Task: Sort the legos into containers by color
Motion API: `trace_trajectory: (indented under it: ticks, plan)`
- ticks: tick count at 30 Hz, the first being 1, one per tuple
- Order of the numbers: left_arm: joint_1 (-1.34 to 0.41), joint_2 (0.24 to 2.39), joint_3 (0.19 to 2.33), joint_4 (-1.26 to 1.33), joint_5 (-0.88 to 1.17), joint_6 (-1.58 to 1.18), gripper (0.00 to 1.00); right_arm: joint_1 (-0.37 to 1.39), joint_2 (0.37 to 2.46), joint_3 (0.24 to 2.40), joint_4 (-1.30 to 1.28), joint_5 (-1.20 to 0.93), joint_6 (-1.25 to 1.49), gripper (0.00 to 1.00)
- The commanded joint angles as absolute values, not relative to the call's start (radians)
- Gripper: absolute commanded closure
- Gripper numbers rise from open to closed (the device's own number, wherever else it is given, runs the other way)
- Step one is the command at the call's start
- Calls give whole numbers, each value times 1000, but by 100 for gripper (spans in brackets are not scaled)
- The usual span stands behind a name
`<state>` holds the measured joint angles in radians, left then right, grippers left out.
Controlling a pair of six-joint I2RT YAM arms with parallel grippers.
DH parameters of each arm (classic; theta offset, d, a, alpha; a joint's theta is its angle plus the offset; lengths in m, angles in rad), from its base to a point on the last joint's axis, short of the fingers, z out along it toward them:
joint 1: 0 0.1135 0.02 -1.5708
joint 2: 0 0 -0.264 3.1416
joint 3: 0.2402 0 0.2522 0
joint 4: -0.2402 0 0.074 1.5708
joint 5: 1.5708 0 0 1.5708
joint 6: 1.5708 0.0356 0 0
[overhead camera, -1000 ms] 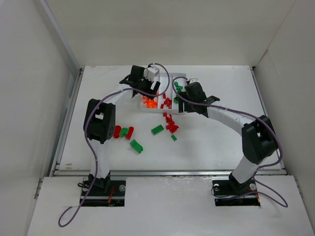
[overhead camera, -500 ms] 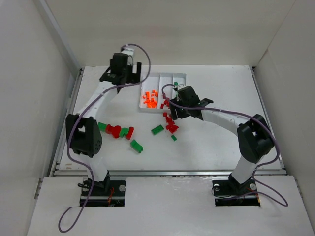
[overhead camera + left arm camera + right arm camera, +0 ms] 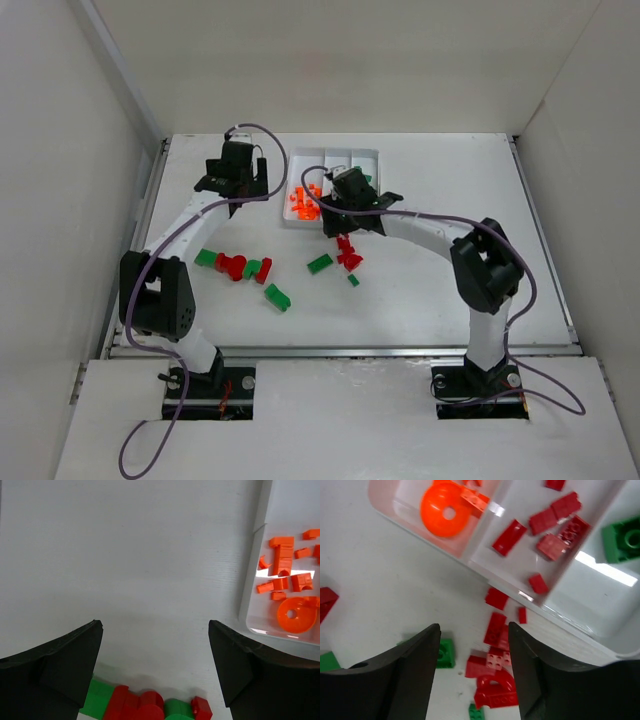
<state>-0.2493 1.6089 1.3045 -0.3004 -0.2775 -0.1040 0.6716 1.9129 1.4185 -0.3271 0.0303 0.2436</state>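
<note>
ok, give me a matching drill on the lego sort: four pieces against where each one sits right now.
Things
1. orange round plastic disc with a centre hole
2. green square studded plastic brick
3. dark red studded plastic plate
4. red arched plastic brick

Places
a. on the white table, outside the white plastic tray
b. the tray's middle compartment
c. the tray's left compartment, as the top camera sees it
d. the tray's right compartment, as the top camera sees it

Pairs: 1-c, 2-d, 3-b, 4-a
</note>
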Motion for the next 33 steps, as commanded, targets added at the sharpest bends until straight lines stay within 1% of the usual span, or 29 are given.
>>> trace_trajectory:
  ticks: [1, 2, 3, 4, 5, 6, 10, 13, 15, 18, 23, 27, 33]
  plan:
    - [-232, 1551, 1273, -225, -333, -120, 16, 698, 1972, 1523, -360, 90, 268, 40]
    - [-232, 1551, 1263, -213, -342, -120, 16, 698, 2012, 1569, -383, 109, 285, 41]
    - [-232, 1551, 1240, -200, -342, -120, 16, 698, 2028, 1589, -409, 130, 314, 46]
    - [-232, 1551, 1229, -190, -342, -120, 16, 698, 2054, 1626, -461, 182, 330, 49]
    - [-232, 1551, 1220, -190, -342, -120, 16, 698, 2054, 1635, -478, 199, 345, 51]
    - [-232, 1551, 1220, -190, -342, -120, 16, 698, 2054, 1635, -491, 216, 369, 56]
    - [-232, 1542, 1207, -181, -342, -120, 17, 698, 2054, 1626, -502, 265, 419, 62]
    - [-232, 1542, 1207, -181, -342, -120, 17, 698, 2054, 1617, -502, 276, 443, 62]
    - [-232, 1542, 1207, -181, -342, -120, 17, 698, 2066, 1627, -488, 256, 443, 58]
    - [-232, 1542, 1198, -181, -342, -120, 17, 698, 2092, 1638, -462, 224, 431, 58]
    - [-232, 1542, 1189, -181, -342, -120, 17, 698, 2141, 1670, -462, 233, 422, 58]
    - [-232, 1542, 1189, -181, -342, -110, 17, 698, 2141, 1671, -451, 224, 411, 58]
    - [-232, 1533, 1180, -172, -351, -110, 17, 698, 2187, 1690, -430, 221, 411, 56]
